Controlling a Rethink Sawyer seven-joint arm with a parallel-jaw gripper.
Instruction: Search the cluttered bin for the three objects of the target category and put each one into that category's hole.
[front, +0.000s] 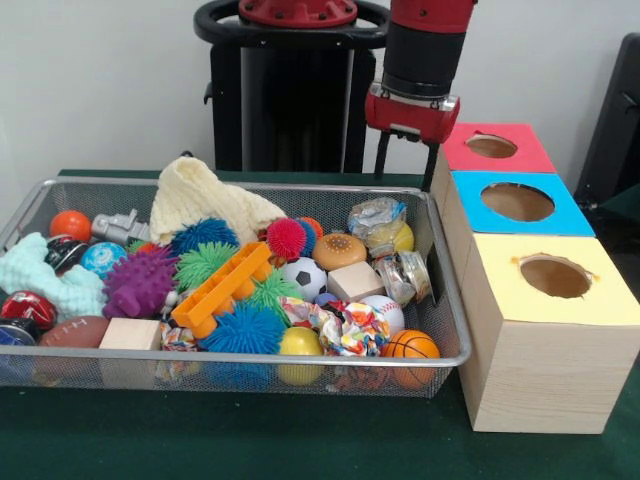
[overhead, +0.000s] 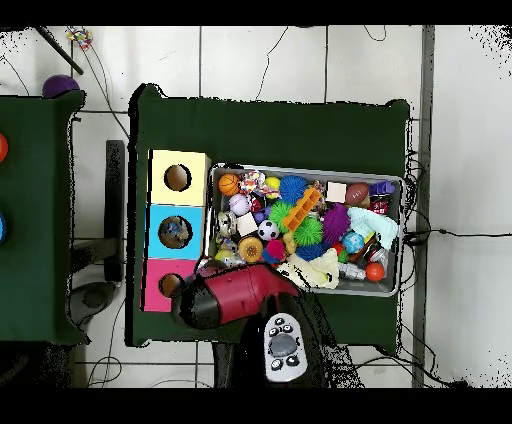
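Claw: the claw (front: 408, 160) hangs from the red and black arm (front: 420, 60), just past the far right corner of the bin, beside the red box. Two thin dark fingers (front: 431, 166) point down with a gap between them. Nothing is in them.

Arm from above: the red arm (overhead: 235, 296) lies over the pink box end, just off the bin's corner.

Boxes: three wooden boxes stand in a row on the right of the bin, touching each other. The red box (front: 520, 153) is far, the blue box (front: 563, 213) is in the middle, the yellow box (front: 600, 297) is near. Each has one round hole on top.

Bin: the bin (front: 446, 357) sits on the green tabletop (front: 250, 440), just left of the boxes. It is full of toys.

Bottles: one crinkly clear bottle (front: 376, 216) lies at the far right of the bin, against a yellow ball (front: 402, 237). Another crinkly clear bottle (front: 398, 277) lies just nearer, by the right wall. I cannot tell where a third one is.

Other toys: a cream cloth (front: 200, 200) is at the far side. An orange block toy (front: 222, 286) is in the middle, with blue and green spiky balls around it. A small basketball (front: 411, 349) is in the near right corner. A purple spiky toy (front: 140, 283) is on the left.
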